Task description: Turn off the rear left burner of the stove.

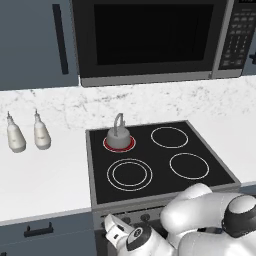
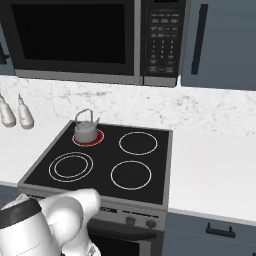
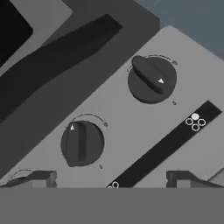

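Note:
The stove is a black glass cooktop in a grey frame. Its rear left burner is the smallest ring and glows red, and a grey kettle stands on it. From the right base the same red burner shows under the kettle. My arm reaches down in front of the stove's front panel. In the hand view two dark knobs sit close ahead on the grey panel: one knob turned aslant, the other knob nearly upright. My gripper is open, with its fingertips wide apart and short of both knobs.
A black-windowed microwave hangs above the stove. Two white bottles stand on the white counter at the left. A drawer handle lies below the counter edge. More knobs line the front panel at the right.

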